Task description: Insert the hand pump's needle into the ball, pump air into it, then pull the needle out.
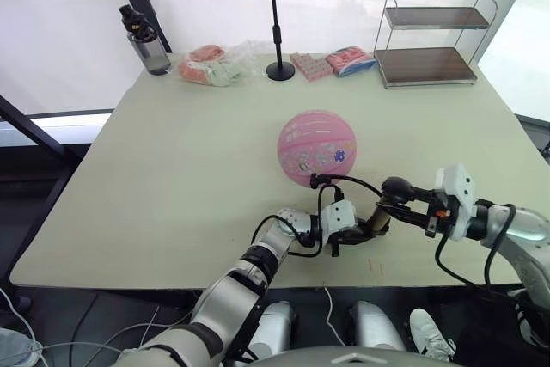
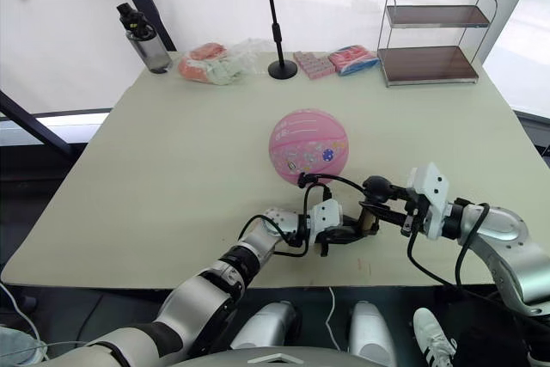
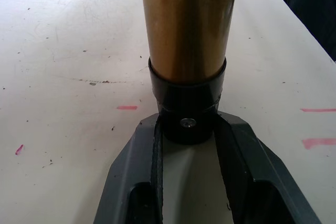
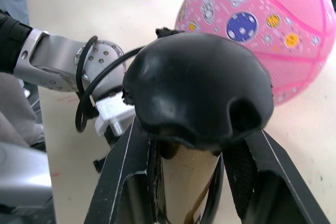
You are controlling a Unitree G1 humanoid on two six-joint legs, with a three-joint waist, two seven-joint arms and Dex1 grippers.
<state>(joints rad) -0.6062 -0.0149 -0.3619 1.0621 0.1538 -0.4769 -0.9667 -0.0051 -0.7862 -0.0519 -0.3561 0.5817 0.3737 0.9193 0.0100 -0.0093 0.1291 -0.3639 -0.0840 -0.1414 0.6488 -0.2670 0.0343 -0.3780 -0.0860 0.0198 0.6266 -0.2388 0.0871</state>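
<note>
- My left gripper [image 1: 344, 228] is clamped on the black end cap at the base of the pump [image 3: 188, 30]; in the left wrist view both fingers [image 3: 239, 145] press that cap from either side.
- My right gripper [image 1: 411, 211] is closed under the pump's black knob [image 4: 197, 87], one finger on each side of the stem just below it.
- The pump stands up steeply, leaning a little, knob end up, between my two hands, close to the near edge of the table [image 1: 155, 169].
- The pink ball [image 1: 316, 147] sits on the table just beyond the pump, loose, with nothing holding it.
- The black hose [image 1: 348, 180] loops up from the pump to the ball's near lower side. Its tip meets the ball there, but I cannot make out the needle or say how deep it sits.
- What I fear most, as I judge it: if I drag the knob off-axis, the whole pump shifts, the hose tugs, and the needle bends or pops out.
- The free ball could roll from any hose pull, since no hand steadies it.
- My left hold is on a short round cap; a hard stroke could twist it out of the fingers.
- With the pump so near the table edge, a slip could send it off.
</note>
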